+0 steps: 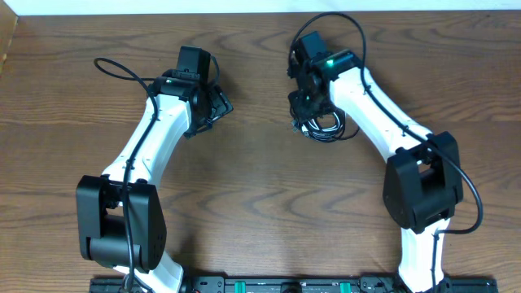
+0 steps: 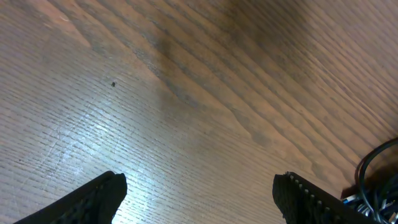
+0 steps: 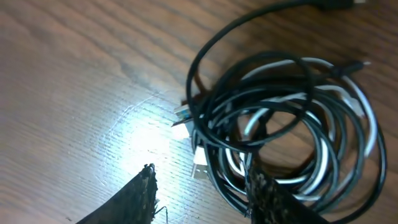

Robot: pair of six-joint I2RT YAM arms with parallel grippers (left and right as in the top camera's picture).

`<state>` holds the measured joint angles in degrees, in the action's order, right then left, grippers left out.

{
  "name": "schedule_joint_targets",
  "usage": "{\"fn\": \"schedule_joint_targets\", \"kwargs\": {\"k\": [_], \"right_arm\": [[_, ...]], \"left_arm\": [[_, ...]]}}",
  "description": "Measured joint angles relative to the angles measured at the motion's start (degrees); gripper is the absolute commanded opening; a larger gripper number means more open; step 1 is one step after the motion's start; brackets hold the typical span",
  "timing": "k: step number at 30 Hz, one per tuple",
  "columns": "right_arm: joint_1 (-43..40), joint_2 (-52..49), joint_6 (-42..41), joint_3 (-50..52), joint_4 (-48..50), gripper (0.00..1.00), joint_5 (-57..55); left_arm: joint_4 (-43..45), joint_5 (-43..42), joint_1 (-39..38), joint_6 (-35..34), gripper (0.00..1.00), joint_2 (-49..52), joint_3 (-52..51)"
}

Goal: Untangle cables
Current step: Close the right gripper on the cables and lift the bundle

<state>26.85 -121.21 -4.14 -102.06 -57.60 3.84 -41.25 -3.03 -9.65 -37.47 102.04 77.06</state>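
The cables point(image 1: 323, 124) lie as one coiled bundle on the table at centre right. In the right wrist view the cables point(image 3: 281, 118) are black loops wound together with a white cord, and pale plug ends point(image 3: 199, 163) stick out at the coil's left edge. My right gripper point(image 1: 307, 110) point(image 3: 203, 186) hangs over that left edge with its jaws apart. One finger point(image 3: 264, 190) is above the coil, and the other is over bare wood. My left gripper point(image 1: 217, 104) point(image 2: 199, 186) is open over bare table to the left of the bundle, with nothing between its fingers.
The wooden table point(image 1: 260, 187) runs to a pale back edge point(image 1: 260, 6). Thicker black arm cables point(image 1: 118, 69) point(image 1: 476, 207) loop by the left arm and the right arm. A black cord loop point(image 2: 375, 163) shows at the lower right of the left wrist view.
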Motion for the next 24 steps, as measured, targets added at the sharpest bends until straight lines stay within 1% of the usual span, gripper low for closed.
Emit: {"fn": "schedule_joint_targets", "kwargs": {"k": [2, 4, 7, 11, 14, 16, 17, 18, 19, 20, 21, 24], "right_arm": [[0.6, -0.8, 2.0, 0.0, 0.2, 0.35, -0.8], [1.1, -1.7, 3.5, 0.0, 0.5, 0.33, -1.3], [1.2, -2.9, 5.4, 0.0, 0.7, 0.36, -1.8], [1.2, -4.4, 7.1, 0.0, 1.2, 0.33, -2.5], [1.2, -5.4, 7.8, 0.0, 1.3, 0.33, -2.7], [1.2, -5.6, 7.8, 0.0, 1.3, 0.4, -2.8], [1.2, -5.6, 7.9, 0.0, 1.3, 0.4, -2.8], [1.2, -5.6, 8.2, 0.0, 1.4, 0.38, -2.8], [1.2, -5.6, 8.3, 0.0, 1.5, 0.29, -2.9], [1.2, -5.7, 8.9, 0.0, 1.7, 0.23, -3.0], [1.2, -5.7, 9.3, 0.0, 2.0, 0.22, -3.1], [1.2, -5.7, 10.7, 0.0, 3.0, 0.26, -3.3]], "left_arm": [[0.0, 0.0, 0.0, 0.0, 0.81, 0.0, 0.0], [0.0, 0.0, 0.0, 0.0, 0.81, 0.0, 0.0], [0.0, 0.0, 0.0, 0.0, 0.81, 0.0, 0.0], [0.0, 0.0, 0.0, 0.0, 0.81, 0.0, 0.0], [0.0, 0.0, 0.0, 0.0, 0.81, 0.0, 0.0], [0.0, 0.0, 0.0, 0.0, 0.81, 0.0, 0.0], [0.0, 0.0, 0.0, 0.0, 0.81, 0.0, 0.0], [0.0, 0.0, 0.0, 0.0, 0.81, 0.0, 0.0], [0.0, 0.0, 0.0, 0.0, 0.82, 0.0, 0.0], [0.0, 0.0, 0.0, 0.0, 0.81, 0.0, 0.0], [0.0, 0.0, 0.0, 0.0, 0.81, 0.0, 0.0], [0.0, 0.0, 0.0, 0.0, 0.81, 0.0, 0.0]]}}
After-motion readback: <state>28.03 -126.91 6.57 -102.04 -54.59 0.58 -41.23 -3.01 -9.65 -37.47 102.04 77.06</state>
